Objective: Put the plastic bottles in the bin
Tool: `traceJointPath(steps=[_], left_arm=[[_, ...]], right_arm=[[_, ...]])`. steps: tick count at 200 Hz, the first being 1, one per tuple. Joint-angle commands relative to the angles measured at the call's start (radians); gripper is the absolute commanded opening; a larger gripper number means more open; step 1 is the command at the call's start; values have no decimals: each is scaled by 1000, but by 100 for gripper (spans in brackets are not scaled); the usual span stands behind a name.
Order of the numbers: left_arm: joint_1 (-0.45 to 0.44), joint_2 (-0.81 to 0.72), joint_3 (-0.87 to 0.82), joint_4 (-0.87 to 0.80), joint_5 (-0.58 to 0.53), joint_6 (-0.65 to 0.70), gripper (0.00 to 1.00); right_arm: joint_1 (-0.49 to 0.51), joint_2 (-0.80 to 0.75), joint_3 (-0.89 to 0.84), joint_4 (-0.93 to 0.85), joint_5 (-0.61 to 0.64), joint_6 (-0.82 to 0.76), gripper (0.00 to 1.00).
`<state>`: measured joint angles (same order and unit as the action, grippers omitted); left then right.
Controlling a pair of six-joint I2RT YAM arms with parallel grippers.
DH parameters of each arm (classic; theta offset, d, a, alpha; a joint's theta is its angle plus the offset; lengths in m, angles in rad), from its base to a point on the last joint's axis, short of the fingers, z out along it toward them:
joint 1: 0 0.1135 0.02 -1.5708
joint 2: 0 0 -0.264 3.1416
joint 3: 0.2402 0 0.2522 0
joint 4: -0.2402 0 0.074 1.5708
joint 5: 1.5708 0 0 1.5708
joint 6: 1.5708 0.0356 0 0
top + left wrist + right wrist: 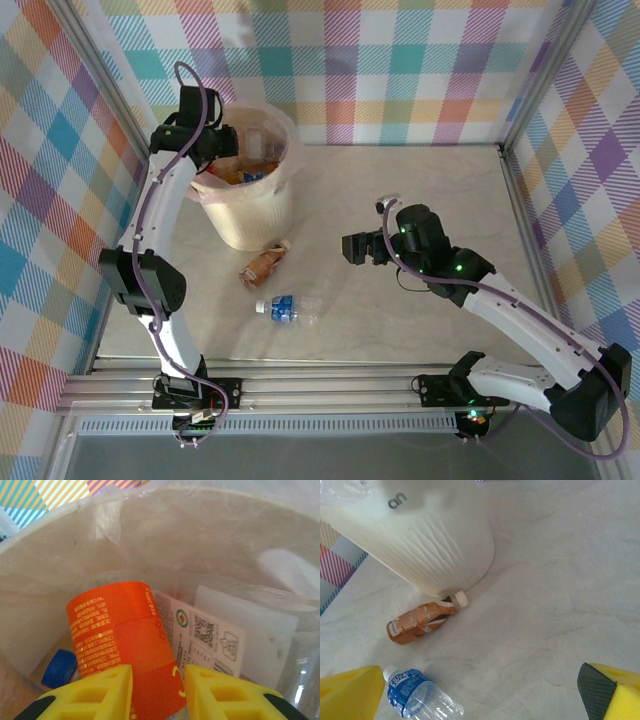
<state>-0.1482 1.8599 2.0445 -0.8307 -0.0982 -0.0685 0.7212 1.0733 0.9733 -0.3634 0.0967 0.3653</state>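
Observation:
My left gripper [222, 150] hangs over the left rim of the cream bin [252, 215], inside the bag-lined bin [175, 540]. In the left wrist view the left gripper [159, 685] is part shut and empty above an orange-labelled bottle [120, 630], which lies in the bin beyond the yellow fingers. Under it lie a white printed label [210, 640] and a blue cap [59, 667]. On the table by the bin [435, 545] lie a crushed brown-labelled bottle [263, 265] [417, 622] and a clear blue-labelled bottle [288, 309] [417, 697]. My right gripper [352, 248] [480, 695] is open above the table, right of both.
Checked walls enclose the table on the left, back and right. A metal rail [330, 385] runs along the near edge by the arm bases. Bare tabletop [430, 180] lies right of the bin and behind the right arm.

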Motion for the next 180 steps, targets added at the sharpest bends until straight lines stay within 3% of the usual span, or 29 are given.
traceJointPath(steps=[1, 43, 107, 150, 180], left_arm=[[-5, 15, 7, 21, -22, -26, 33], [-4, -13, 37, 12, 24, -50, 34], [-26, -199, -4, 36, 117, -87, 43], [-31, -422, -198, 118, 121, -123, 54], [-32, -615, -404, 192, 80, -175, 69]], right_arm=[[7, 32, 32, -42, -61, -20, 100], [87, 161, 94, -141, -93, -125, 100], [211, 381, 194, -205, -120, -278, 100], [261, 493, 248, -242, -160, -366, 100], [293, 561, 273, -266, -164, -424, 100]])
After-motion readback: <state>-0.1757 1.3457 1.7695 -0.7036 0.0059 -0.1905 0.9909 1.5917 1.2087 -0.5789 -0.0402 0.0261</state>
